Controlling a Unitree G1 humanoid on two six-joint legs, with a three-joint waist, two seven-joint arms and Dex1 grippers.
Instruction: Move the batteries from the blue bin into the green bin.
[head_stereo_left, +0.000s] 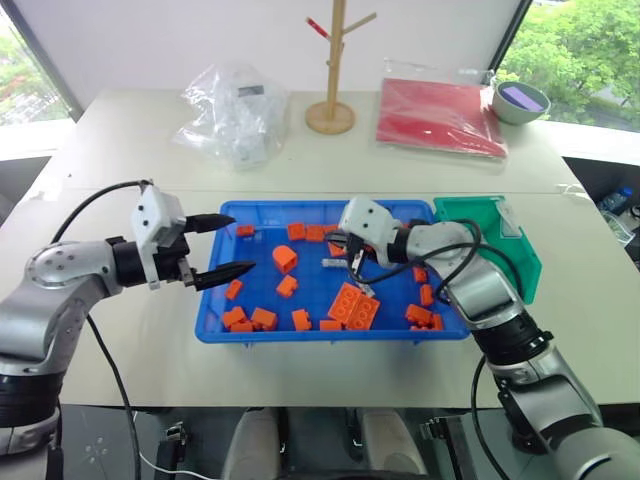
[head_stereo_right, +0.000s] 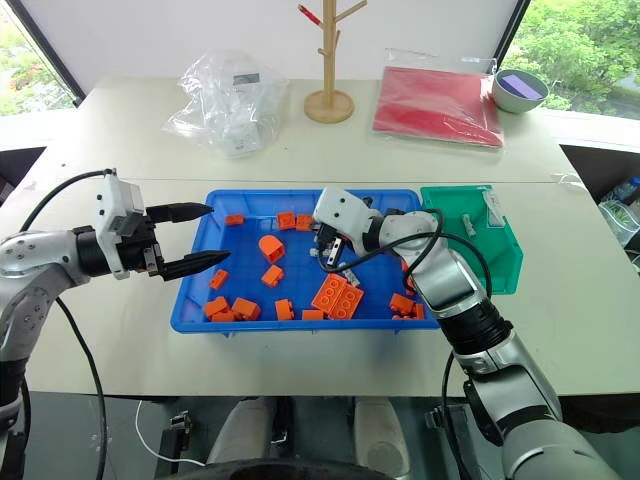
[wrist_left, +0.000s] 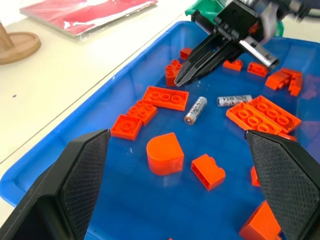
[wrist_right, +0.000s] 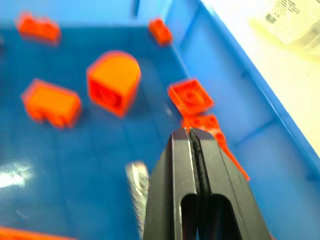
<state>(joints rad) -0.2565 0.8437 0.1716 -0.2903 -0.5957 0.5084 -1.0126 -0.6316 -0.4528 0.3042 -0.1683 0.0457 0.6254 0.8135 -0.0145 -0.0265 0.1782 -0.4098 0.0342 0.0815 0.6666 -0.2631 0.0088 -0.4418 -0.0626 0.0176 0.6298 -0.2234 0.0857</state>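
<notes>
Batteries (wrist_left: 195, 110) lie mid blue bin (head_stereo_left: 215, 330) among orange bricks (head_stereo_left: 349, 305). Right gripper (wrist_left: 181, 79) pressed together, empty, just beside them; reopen, straddle one battery. Left gripper (head_stereo_left: 232, 243) spread over left edge.

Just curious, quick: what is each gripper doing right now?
Left gripper: open, holding nothing.
Right gripper: closed, empty, above the bright-blue plastic tray.

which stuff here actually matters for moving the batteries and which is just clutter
For the job:
- batteries, lying loose in the tray
- blue bin
- green bin
- right gripper, shut and holding nothing
- left gripper, open

Just lying about:
- orange bricks
- wooden peg stand
- clear plastic bag
- red folder
- grey bowl
</notes>
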